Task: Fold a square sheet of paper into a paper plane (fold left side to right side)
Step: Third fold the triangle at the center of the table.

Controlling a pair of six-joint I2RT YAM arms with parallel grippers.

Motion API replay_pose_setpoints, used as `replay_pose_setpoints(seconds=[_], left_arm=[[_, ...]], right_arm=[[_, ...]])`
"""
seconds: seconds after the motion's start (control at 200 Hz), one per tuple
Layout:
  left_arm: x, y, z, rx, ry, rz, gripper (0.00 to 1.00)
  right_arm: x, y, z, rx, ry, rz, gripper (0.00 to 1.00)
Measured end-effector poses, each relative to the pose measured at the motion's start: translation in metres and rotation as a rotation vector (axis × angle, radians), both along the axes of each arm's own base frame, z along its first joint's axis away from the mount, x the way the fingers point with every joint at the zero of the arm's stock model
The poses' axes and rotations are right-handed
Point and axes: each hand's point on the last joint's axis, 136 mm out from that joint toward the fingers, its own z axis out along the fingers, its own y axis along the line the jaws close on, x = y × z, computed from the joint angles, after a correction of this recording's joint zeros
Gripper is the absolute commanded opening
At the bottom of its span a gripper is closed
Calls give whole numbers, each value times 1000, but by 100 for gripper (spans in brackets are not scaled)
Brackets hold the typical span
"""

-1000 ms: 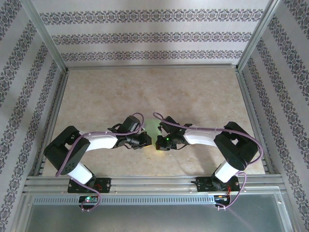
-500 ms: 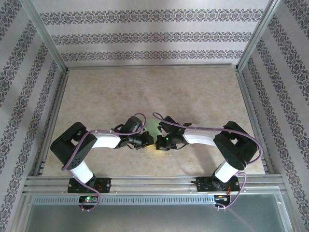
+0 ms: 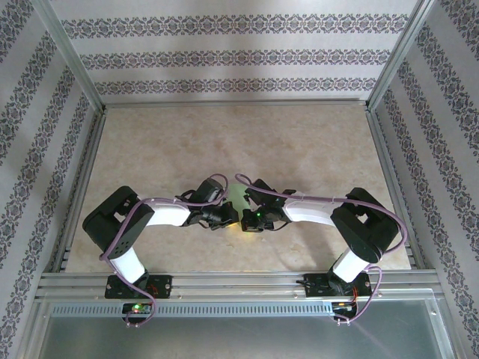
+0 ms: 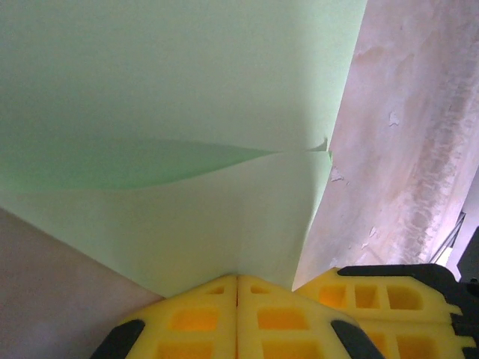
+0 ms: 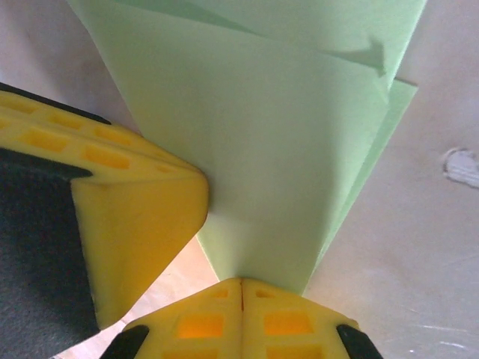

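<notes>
- Square sheet of paper (image 3: 238, 196): light green, at mid-table toward the front edge, caught between the two gripper tips. Seen from above as a small green patch just behind them.
- Left gripper (image 4: 237, 278): yellow pads pressed flat together with no gap, clamped on the lower edge of the sheet. Paper fanning up and away from the seam, lifted off the surface, with a curved bulge across its middle and a small nick on its right edge.
- Right gripper (image 5: 241, 283): pads likewise closed tight, pinching the near corner of the folded paper. At least two layers noted, with the under layer's edge peeking out along the right side.
- Grippers just beside each other, tips facing. In the right wrist view, a yellow finger of the left one touching or nearly touching the paper; cannot tell which.
- Table (image 3: 224, 142): beige, marbled, with white chipped specks noted at close range.
- Walls (image 3: 224, 56): striped floral wallpaper on three sides. Metal frame rails (image 3: 239, 280) along the front.
- Left arm (image 3: 161, 217): elbow folded out to the left, white forearm reaching right toward centre, low over the table.
- Right arm (image 3: 322, 212): mirrored, elbow out to the right, forearm reaching left. Purple cables (image 3: 120, 239) looped along both.
</notes>
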Motion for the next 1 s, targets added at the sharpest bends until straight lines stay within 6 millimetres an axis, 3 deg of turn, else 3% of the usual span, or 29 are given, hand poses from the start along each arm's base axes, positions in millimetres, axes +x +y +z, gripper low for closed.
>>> replay_pose_setpoints(seconds=[0.245,0.705,0.999], left_arm=[[9,9,0,4,1,30,7],[46,56,-1,-31,-24,135,7],[62,87,3,66,-81,185,7]], right_arm=[[2,-1,0,-11,-12,-3,0],[7,-1,0,-14,-36,-11,0],[7,-1,0,-15,-35,-10,0]])
